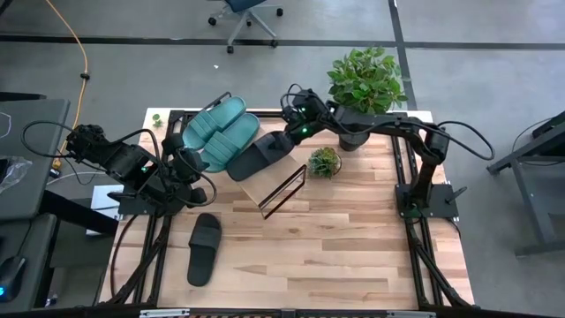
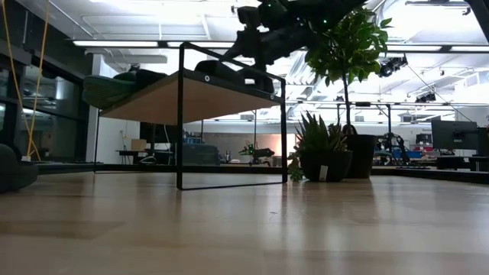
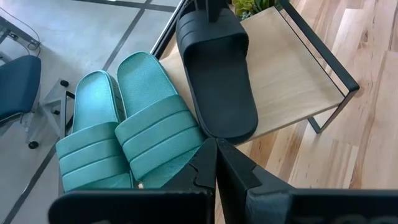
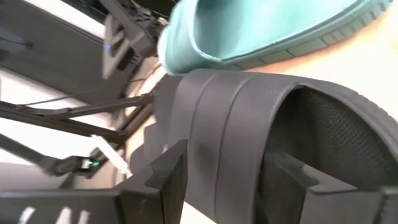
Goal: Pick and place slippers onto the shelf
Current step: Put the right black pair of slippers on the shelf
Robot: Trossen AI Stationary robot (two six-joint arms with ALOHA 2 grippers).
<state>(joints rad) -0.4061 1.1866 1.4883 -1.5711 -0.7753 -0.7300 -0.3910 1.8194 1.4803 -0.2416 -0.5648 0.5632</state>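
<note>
1. Progress first: three of the four slippers sit on the shelf (image 1: 278,181). The two teal slippers (image 1: 216,132) lie side by side, touching, at the shelf end farthest from the right claw's wrist, and one black slipper (image 1: 258,155) lies against them on the plank, directly under the right claw (image 1: 281,144).
2. Remaining work, as I judge it: the second black slipper (image 1: 204,249) lies flat on the tabletop (image 1: 353,238), well apart from the shelf and from both claws, just beyond the left arm's side. It has yet to be picked up and set on the bare part of the plank beside the placed black one.
3. Right claw: its fingers (image 4: 163,180) stand spread wide to either side of the black slipper's strap (image 4: 230,124), with a gap visible on at least one side. It reads as a let-go grip, fingers straddling the strap, not clamping it; the slipper's weight appears to rest on the plank.
4. Right arm pose: it reaches in across the back of the table, past the tall potted plant (image 1: 366,84), wrist tipped downward over the shelf, with a small potted plant (image 1: 324,162) just beside the claw.
5. Left claw (image 3: 216,163): fingers pressed together, holding nothing. It hangs just beside the near ends of the teal pair, looking along the shelf, its arm folded low at the table's left edge.
</note>
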